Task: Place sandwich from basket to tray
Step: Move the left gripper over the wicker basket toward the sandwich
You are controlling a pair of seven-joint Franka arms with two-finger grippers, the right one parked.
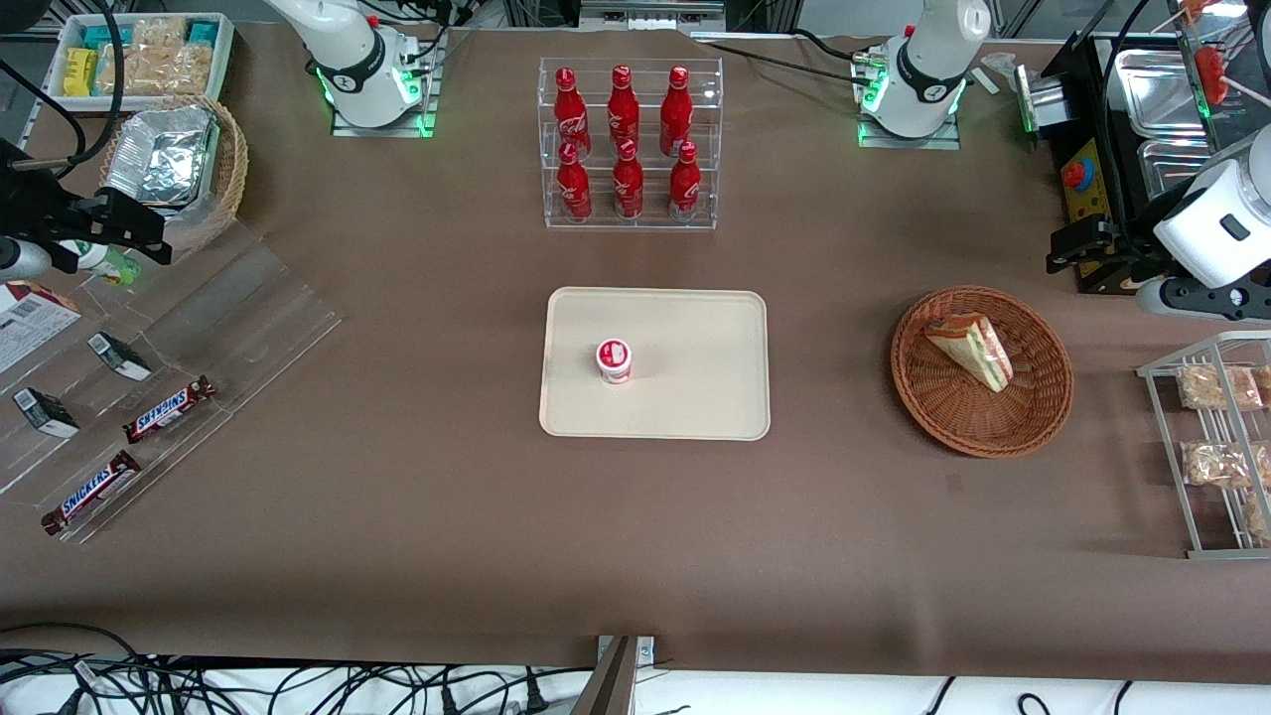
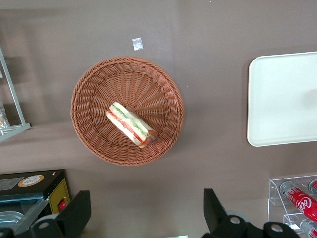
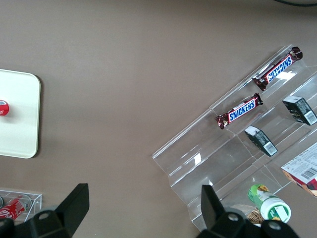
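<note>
Sandwich (image 1: 971, 350) lies on its side in the basket (image 1: 1033, 417), filling stripes up, nothing touching it. The basket sits on the brown table (image 1: 397, 556) toward the working arm's end, well apart from the tray (image 1: 695, 397), which lies mid-table. Only a corner and part of the tray show from the left wrist, the rest cut off at the frame edge. On the tray stands a small white cup with a red lid (image 1: 614, 359), off toward the parked arm's side of the tray's middle.

The gripper (image 2: 146, 213) hangs high above the table near the basket, its two dark fingers (image 2: 77, 213) spread wide apart, holding nothing. In the front view the arm's white wrist (image 1: 1216, 233) is partly cut off at the frame edge, but the fingers can be made out there.

Farther from the front camera than the tray, a clear rack (image 1: 631, 144) holds six red cola bottles (image 1: 623, 104) in two rows. Beside the basket, at the table's edge, a wire rack (image 1: 1206, 447) carries bagged crumbly snacks (image 1: 1206, 387), only partly in frame. A black box with a red button (image 1: 1077, 179) stands farther from the camera than the basket. A tiny clear scrap (image 2: 137, 43) lies on the table near the basket rim; what it is cannot be told. Between basket and tray, bare table only.

Toward the parked arm's end, a clear stepped stand (image 1: 179, 367) holds Snickers bars (image 1: 169, 409).
</note>
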